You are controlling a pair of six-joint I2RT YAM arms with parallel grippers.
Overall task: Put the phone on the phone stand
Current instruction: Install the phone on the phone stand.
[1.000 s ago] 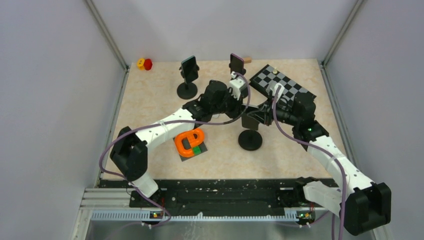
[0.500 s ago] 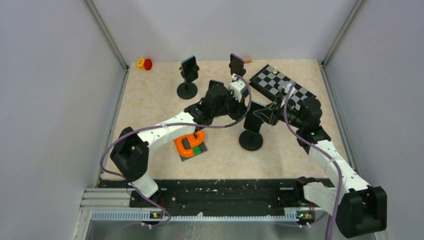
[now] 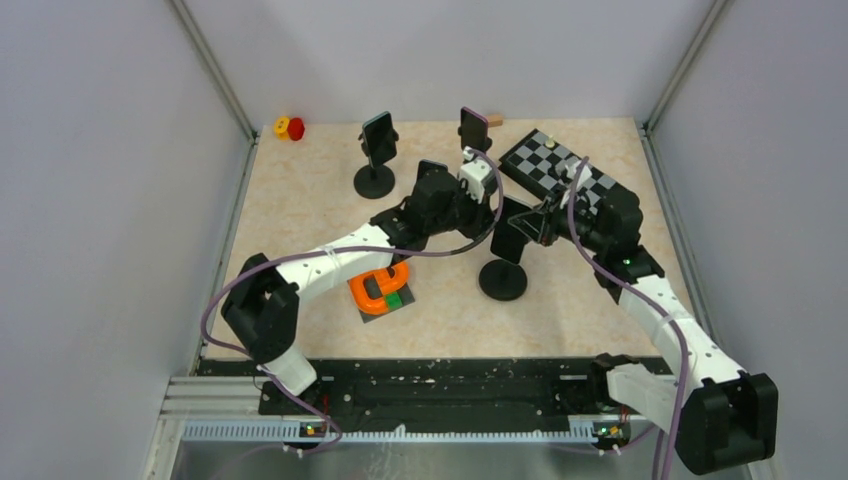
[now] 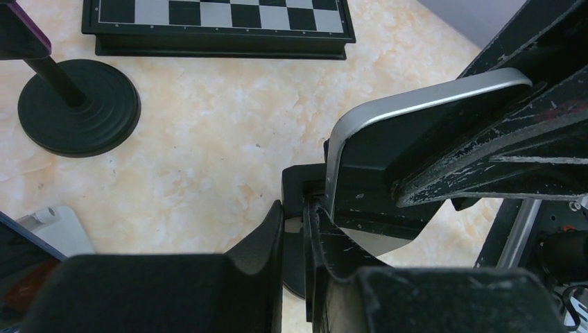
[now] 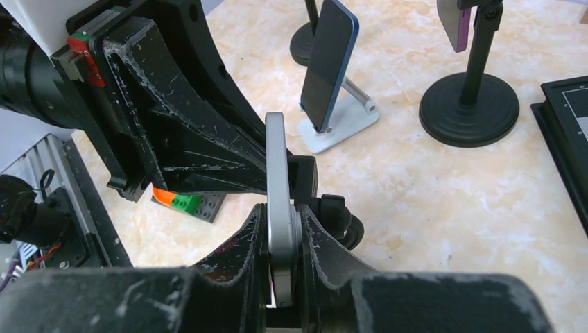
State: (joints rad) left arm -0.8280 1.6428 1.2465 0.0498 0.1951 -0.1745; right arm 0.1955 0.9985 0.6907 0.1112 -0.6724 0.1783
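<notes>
The phone (image 5: 275,173), dark with a silver rim, stands on edge between my right gripper's (image 5: 281,211) fingers, which are shut on it. It sits against the black cradle (image 5: 304,179) of the phone stand, whose round base (image 3: 500,280) rests mid-table. My left gripper (image 4: 295,208) is shut on the edge of that cradle (image 4: 298,184), just left of the phone's silver rim (image 4: 388,114). In the top view both grippers meet above the stand: the left gripper (image 3: 487,218) and the right gripper (image 3: 527,228), with the phone (image 3: 508,238) between them.
A chessboard (image 3: 565,170) lies back right. Two other black stands with phones (image 3: 378,140) (image 3: 473,127) stand at the back. A blue phone leans on a white stand (image 5: 329,62). An orange piece on a brick plate (image 3: 380,287) lies front left.
The right arm's wrist swung up and back, carrying the phone a little higher over the stand. The left gripper shifted slightly toward the front early on, then held still.
</notes>
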